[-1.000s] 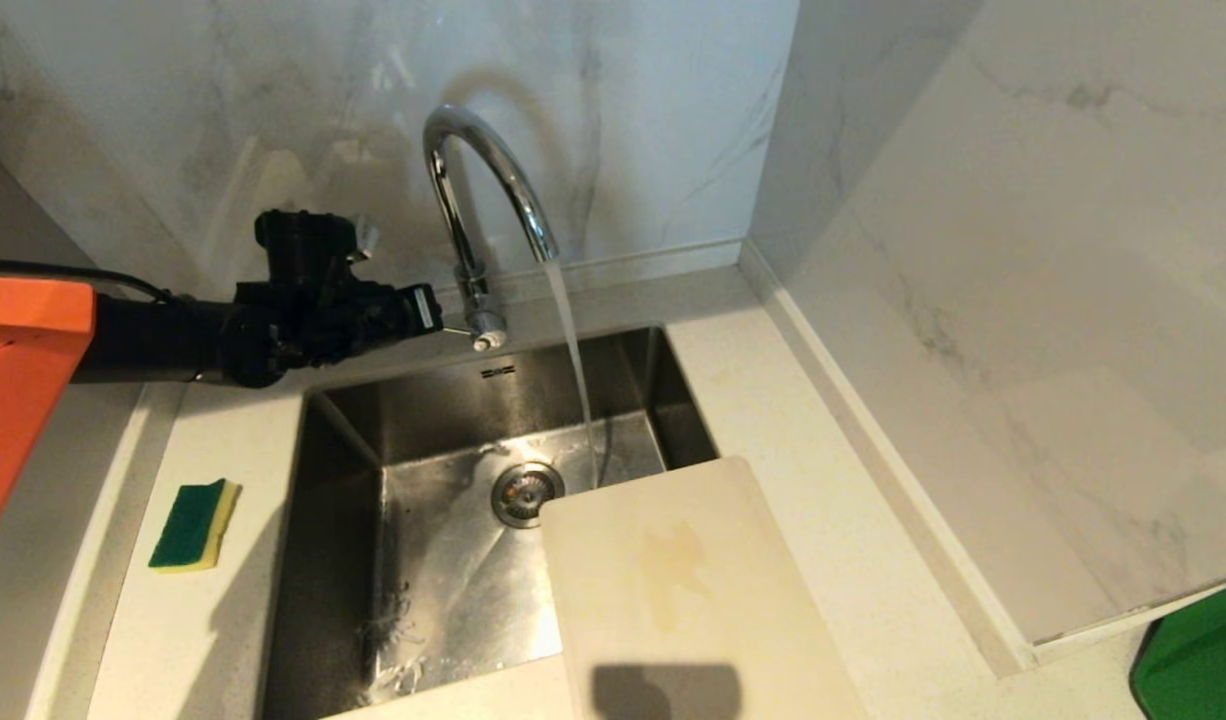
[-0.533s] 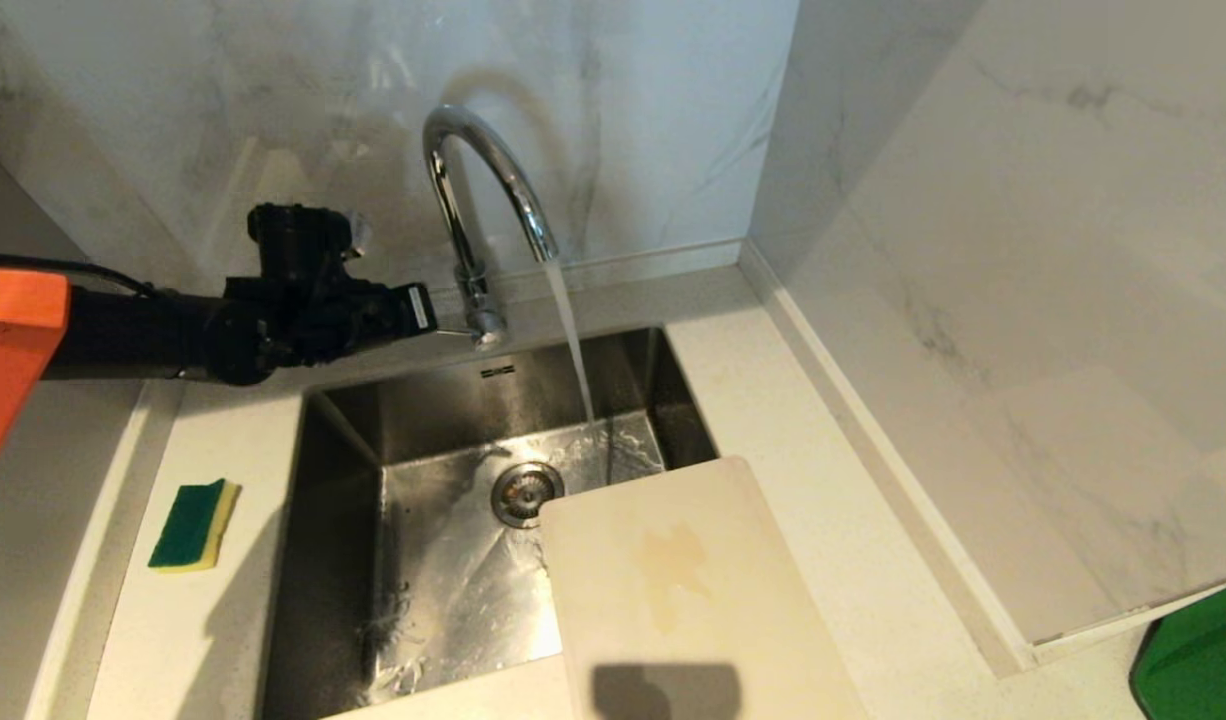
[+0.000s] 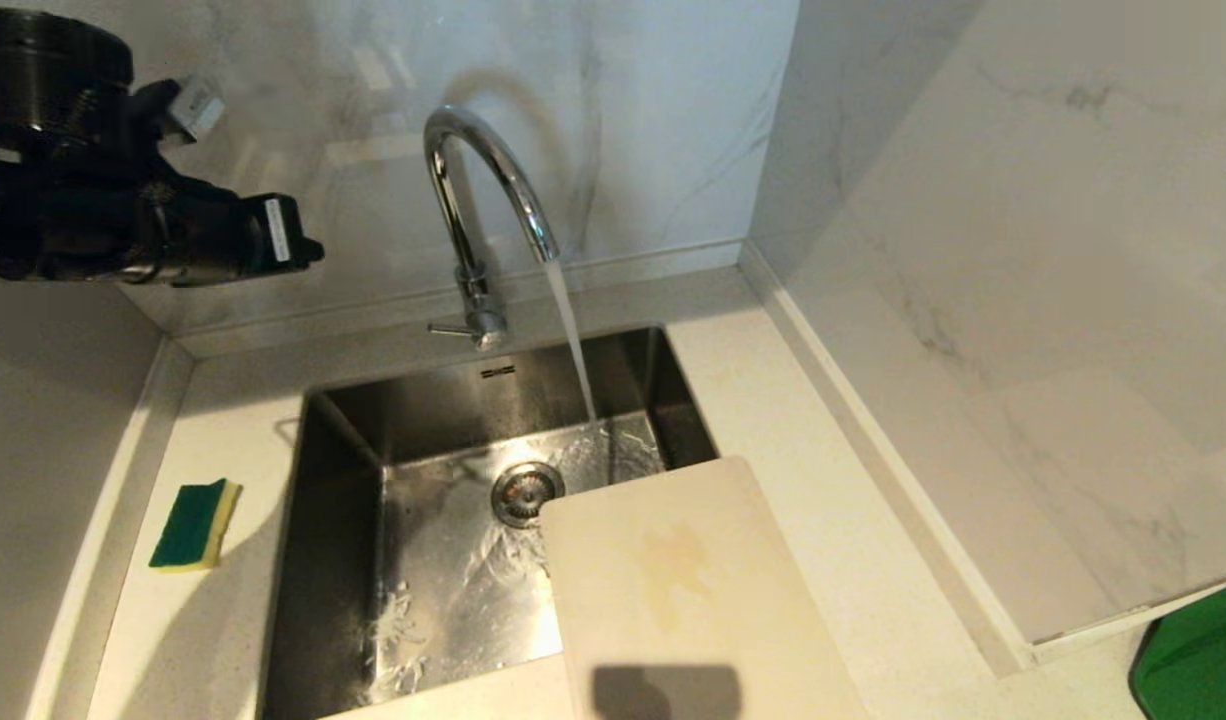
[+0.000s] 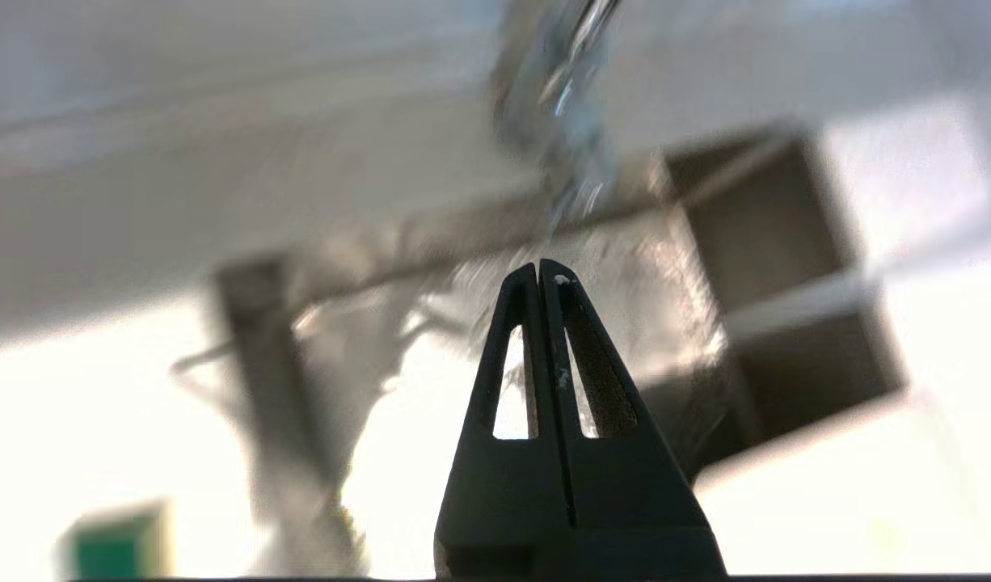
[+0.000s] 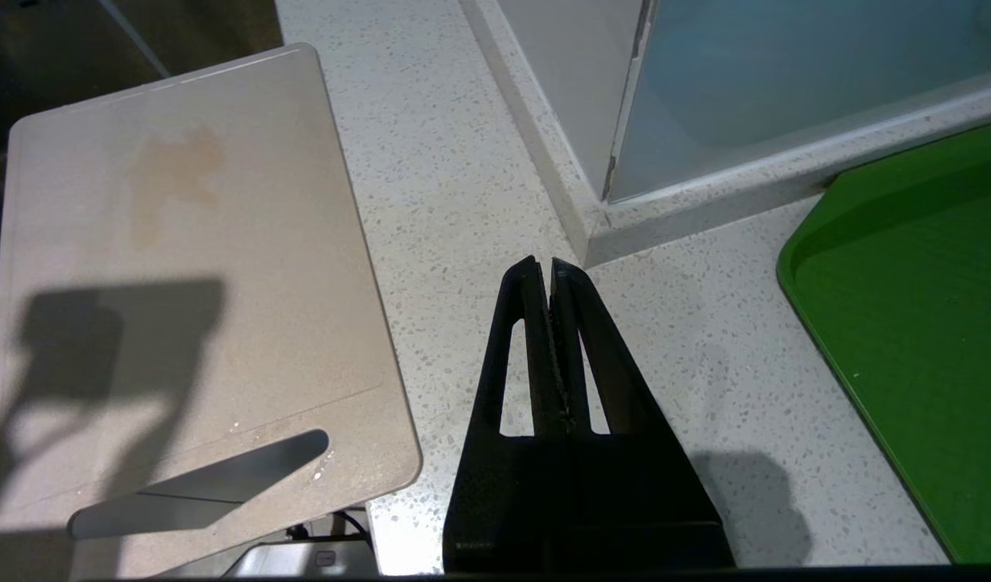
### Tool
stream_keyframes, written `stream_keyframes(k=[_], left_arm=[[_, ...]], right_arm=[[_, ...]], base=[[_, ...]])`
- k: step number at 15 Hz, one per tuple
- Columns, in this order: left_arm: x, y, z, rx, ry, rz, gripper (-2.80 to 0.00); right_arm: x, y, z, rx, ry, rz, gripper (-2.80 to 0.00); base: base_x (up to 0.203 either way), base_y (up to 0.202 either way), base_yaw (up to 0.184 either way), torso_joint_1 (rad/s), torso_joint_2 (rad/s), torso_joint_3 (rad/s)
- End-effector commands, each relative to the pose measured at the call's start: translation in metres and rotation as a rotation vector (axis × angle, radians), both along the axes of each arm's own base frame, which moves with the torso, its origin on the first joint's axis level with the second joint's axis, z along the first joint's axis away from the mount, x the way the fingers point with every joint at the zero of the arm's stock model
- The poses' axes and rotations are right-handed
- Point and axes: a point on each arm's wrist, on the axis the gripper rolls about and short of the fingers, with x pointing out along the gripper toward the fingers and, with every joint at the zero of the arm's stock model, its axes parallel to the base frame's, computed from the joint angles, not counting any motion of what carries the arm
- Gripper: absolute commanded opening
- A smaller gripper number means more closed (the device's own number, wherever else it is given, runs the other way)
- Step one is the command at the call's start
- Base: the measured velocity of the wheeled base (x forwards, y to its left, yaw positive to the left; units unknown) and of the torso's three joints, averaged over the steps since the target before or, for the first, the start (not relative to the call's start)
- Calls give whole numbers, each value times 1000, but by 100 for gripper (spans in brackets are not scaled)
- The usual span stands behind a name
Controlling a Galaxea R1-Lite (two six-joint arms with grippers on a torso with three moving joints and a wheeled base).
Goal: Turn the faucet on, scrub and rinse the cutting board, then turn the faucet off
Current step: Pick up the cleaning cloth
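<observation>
Nearest the robot, the cutting board point(image 3: 678, 590) lies flat across the sink's point(image 3: 348, 560) front right corner, its far end overhanging the basin and a yellowish stain at its centre. Only the right wrist view shows its slot handle point(image 5: 200, 485) at the near short edge; a green tray point(image 5: 916, 323) is on the counter point(image 5: 463, 162) to the right. The right gripper point(image 5: 544, 271) hovers over bare counter just beside the board, jaws closed on nothing (absent from the head view). A green-and-yellow sponge point(image 3: 195, 524) sits left of the sink. Farther back, the faucet point(image 3: 478, 210) runs, water point(image 3: 571, 340) striking the basin floor near the drain point(image 3: 526, 492). The left gripper point(image 3: 308, 250) hangs raised, left of the spout and apart from it, jaws closed and empty, as its wrist view confirms.
</observation>
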Motion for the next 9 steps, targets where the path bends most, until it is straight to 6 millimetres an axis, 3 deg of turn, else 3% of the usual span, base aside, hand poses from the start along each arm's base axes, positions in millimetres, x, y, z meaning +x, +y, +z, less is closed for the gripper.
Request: stream_keyframes(k=[1, 4, 9], left_arm=[[-67, 17, 24, 33, -52, 18, -280], [-114, 29, 1, 134, 51, 27, -280], [-153, 39, -56, 226, 258, 16, -280]], right_arm=[[0, 0, 0, 1, 1, 0, -280], [0, 0, 0, 1, -1, 0, -280], [0, 0, 0, 1, 1, -1, -280]], base=[[0, 0, 0, 0, 0, 0], [0, 0, 0, 0, 0, 0], [0, 0, 0, 0, 0, 0]])
